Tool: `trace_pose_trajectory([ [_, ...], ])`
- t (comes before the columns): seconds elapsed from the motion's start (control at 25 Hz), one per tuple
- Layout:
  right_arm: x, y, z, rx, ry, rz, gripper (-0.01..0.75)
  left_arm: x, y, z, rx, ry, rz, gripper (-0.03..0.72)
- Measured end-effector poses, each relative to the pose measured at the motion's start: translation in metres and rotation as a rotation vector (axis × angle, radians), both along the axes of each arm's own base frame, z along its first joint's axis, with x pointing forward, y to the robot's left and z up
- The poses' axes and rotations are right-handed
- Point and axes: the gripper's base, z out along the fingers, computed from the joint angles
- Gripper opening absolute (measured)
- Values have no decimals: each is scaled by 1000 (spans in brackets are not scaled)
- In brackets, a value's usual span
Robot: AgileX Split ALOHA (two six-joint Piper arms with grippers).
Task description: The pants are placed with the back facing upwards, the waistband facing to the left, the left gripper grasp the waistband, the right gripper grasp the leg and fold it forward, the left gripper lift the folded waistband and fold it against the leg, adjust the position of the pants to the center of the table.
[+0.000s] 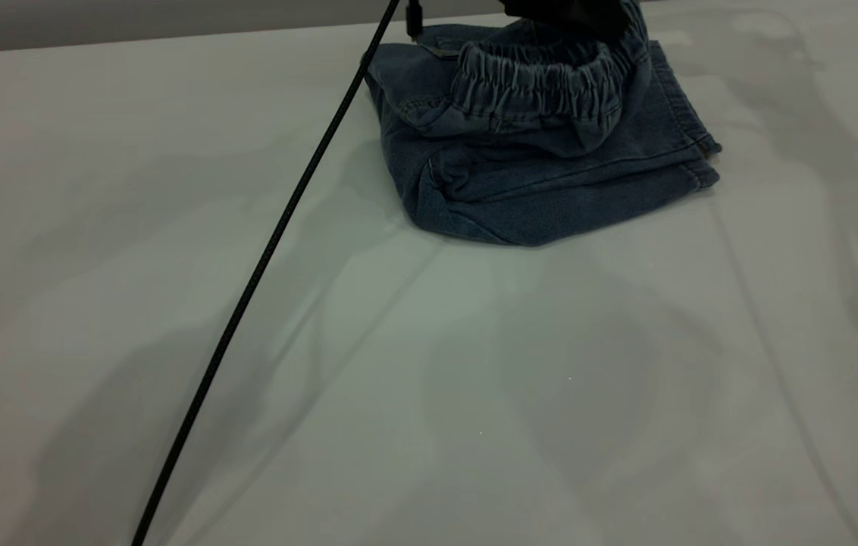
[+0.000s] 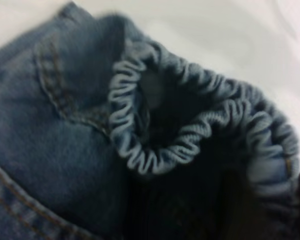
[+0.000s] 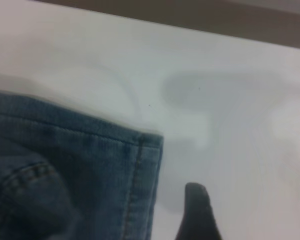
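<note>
A thin black cable (image 1: 270, 250) ran slantwise across the white table (image 1: 474, 394), passing just left of the pants (image 1: 535, 189). They lay folded near the far edge, the ruched waistband (image 1: 535, 80) lifted over the hemmed leg (image 1: 671, 144) by the left gripper (image 1: 565, 11), clamped on it. Whether the right gripper's fingertip (image 3: 197, 215) belonged to a parted claw, I cannot tell.

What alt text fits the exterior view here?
Folded blue denim pants lie near the far edge of a white table, their gathered waistband raised on top under a dark gripper cut off by the frame. A thin black cable runs diagonally across the tabletop.
</note>
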Motion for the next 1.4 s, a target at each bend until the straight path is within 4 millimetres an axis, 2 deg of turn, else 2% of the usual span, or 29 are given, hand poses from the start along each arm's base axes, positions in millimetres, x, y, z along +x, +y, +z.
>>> trace_pose_trajectory([
  [0.12,0,-1,0,11,1,-2,425,3,-3,5,-75,9,56,423],
  [0.2,0,-2,0,4,0,-3,425,3,-5,9,-126,34,76,466],
  [0.4,1,-4,8,-8,-28,-7,425,7,-4,34,-200,61,41,489],
  [0.52,0,-4,29,-3,-79,-7,425,9,5,54,-172,75,2,489],
  [0.72,-12,0,87,55,-179,13,426,5,22,88,7,108,-19,489],
  [0.92,-38,2,161,104,-314,27,425,13,40,108,183,30,122,489],
  [1.04,-61,3,211,146,-407,43,425,18,48,99,283,29,218,489],
  [1.2,-89,3,258,180,-500,61,425,24,59,86,401,22,312,488],
  [1.28,-98,2,270,173,-529,71,425,24,62,73,446,44,325,484],
  [1.4,-100,-3,274,169,-539,64,425,22,67,58,521,73,330,472],
])
